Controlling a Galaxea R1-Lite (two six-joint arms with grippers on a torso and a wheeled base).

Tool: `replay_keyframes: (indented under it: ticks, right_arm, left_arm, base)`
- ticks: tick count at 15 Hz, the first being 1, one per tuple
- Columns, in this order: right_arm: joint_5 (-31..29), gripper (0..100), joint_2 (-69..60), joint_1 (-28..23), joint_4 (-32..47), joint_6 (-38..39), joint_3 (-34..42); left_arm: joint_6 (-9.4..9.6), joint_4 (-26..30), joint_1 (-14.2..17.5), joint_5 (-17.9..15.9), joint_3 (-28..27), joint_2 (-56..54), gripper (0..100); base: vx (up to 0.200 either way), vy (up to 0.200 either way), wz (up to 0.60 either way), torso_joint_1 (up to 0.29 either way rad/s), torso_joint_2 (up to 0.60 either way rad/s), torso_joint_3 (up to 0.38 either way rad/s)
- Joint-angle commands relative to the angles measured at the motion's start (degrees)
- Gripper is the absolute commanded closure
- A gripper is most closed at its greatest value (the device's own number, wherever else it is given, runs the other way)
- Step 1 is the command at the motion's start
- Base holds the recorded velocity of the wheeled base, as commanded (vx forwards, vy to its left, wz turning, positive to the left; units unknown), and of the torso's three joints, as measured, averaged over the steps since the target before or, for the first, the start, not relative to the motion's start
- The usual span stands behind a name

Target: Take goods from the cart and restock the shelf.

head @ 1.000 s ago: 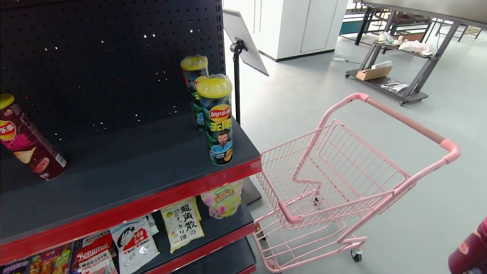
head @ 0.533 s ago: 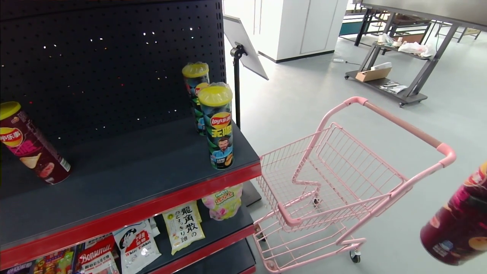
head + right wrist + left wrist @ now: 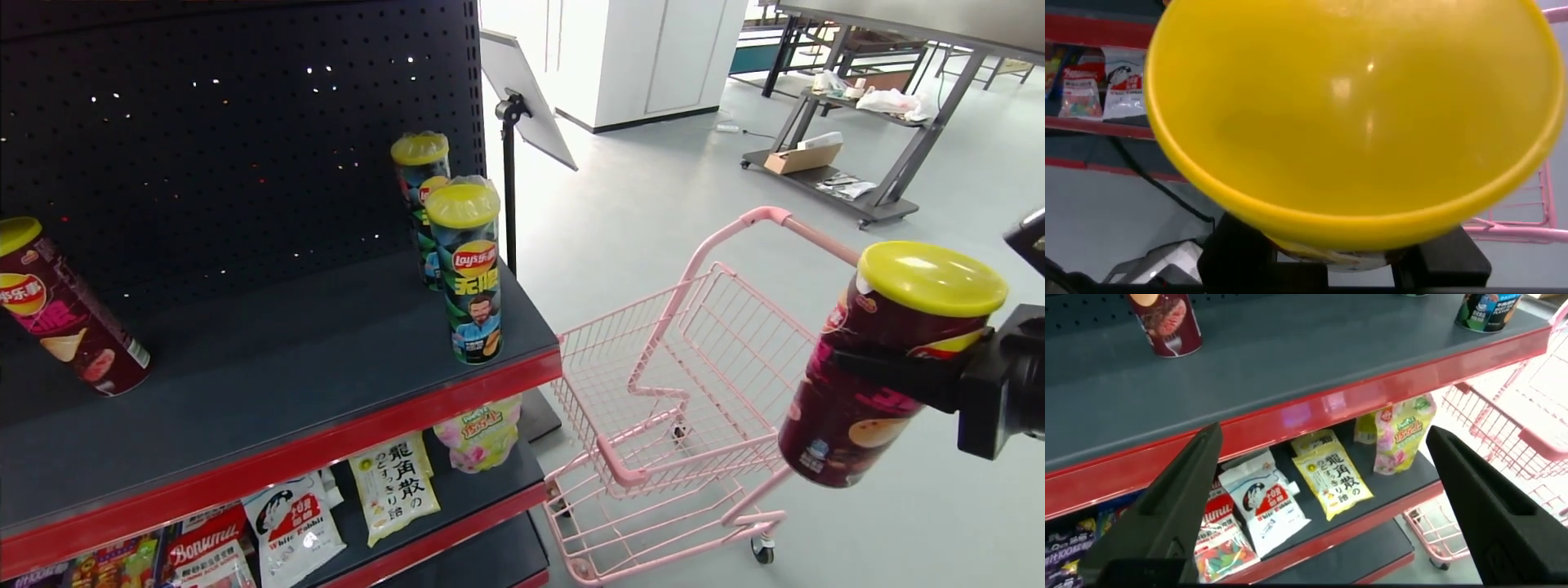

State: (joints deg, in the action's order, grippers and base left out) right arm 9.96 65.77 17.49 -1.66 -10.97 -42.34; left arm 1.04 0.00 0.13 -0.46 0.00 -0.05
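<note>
The right gripper point(image 3: 902, 369) has its fingers clamped on a maroon can point(image 3: 853, 416), which is in the air near the cart point(image 3: 702, 327). The left gripper point(image 3: 1323, 433) is before the shelf point(image 3: 1315, 408) edge, with its fingers apart.

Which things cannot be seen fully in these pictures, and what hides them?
Held maroon can: in the right wrist view, its yellow lid hides its body.
Rear green can: head view, lower part behind the front green can.
Left maroon can: left wrist view, top cut off by the edge.
Pink cart: head view, handle partly behind that can.
</note>
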Motion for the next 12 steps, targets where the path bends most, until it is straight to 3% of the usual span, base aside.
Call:
replay_keyframes:
  ticks: [1, 6, 10, 12]
  right_arm:
    - [0.06, 100, 1.64, 1.32, -0.1, 0.16, 0.94]
    - [0.15, 100, -3.37, 1.32, -0.01, 0.25, 4.46]
    - [0.94, 100, -7.67, 1.32, -0.19, 0.42, 7.53]
    - [8.59, 100, -9.34, 1.32, -0.19, 0.34, 8.85]
  left_arm:
    - [0.02, 0.0, 0.04, 0.02, 0.0, 0.05, 0]
    - [-0.16, 0.0, 0.04, -0.06, 0.0, 0.05, 0]
    - [-0.77, 0.09, 0.04, -0.06, 0.0, 0.05, 0]
    - [-0.6, 0.0, 0.04, -0.15, 0.0, 0.05, 0]
  base:
    - [0.0, 0.0, 0.6, 0.002, 0.0, 0.002]
    - [0.0, 0.0, 0.6, -0.001, 0.0, 0.003]
    - [0.0, 0.0, 0.0, 0.0, 0.0, 0.0]
    - [0.0, 0.0, 0.0, 0.0, 0.0, 0.0]
